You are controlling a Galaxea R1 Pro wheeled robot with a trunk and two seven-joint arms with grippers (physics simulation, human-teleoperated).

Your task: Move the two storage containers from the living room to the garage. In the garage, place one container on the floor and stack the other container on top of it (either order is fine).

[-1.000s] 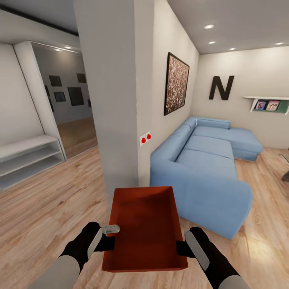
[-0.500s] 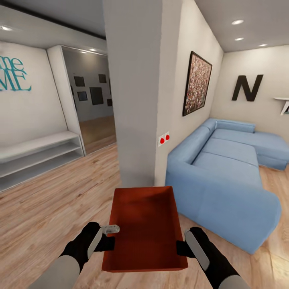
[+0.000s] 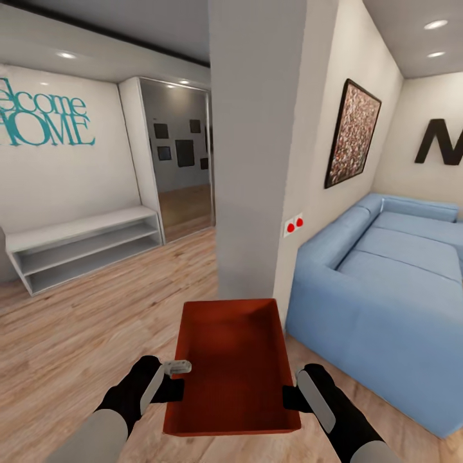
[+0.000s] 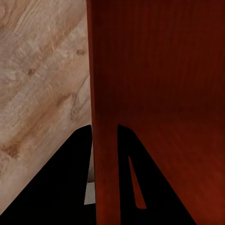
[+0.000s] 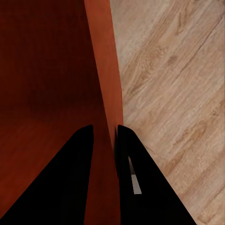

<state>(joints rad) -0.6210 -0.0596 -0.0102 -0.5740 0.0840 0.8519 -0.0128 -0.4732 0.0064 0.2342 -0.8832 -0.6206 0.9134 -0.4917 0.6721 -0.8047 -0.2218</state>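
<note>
Light wood plank flooring (image 3: 96, 328), beige walls: the living room, with one orange-red container (image 3: 233, 366) carried low in front.

From left: teal wall lettering (image 3: 45, 119) cut off, white shelf (image 3: 87, 247), grey pillar (image 3: 257, 161); left gripper (image 3: 172, 379) and right gripper (image 3: 290, 395) each clamp a side wall; blue sofa (image 3: 386, 289) and black letter (image 3: 444, 141) cropped.

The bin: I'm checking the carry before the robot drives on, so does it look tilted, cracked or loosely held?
Nothing stands out. The bin sits level and whole, with the left gripper and right gripper each clamped over a side wall, above the wood floor.
</note>
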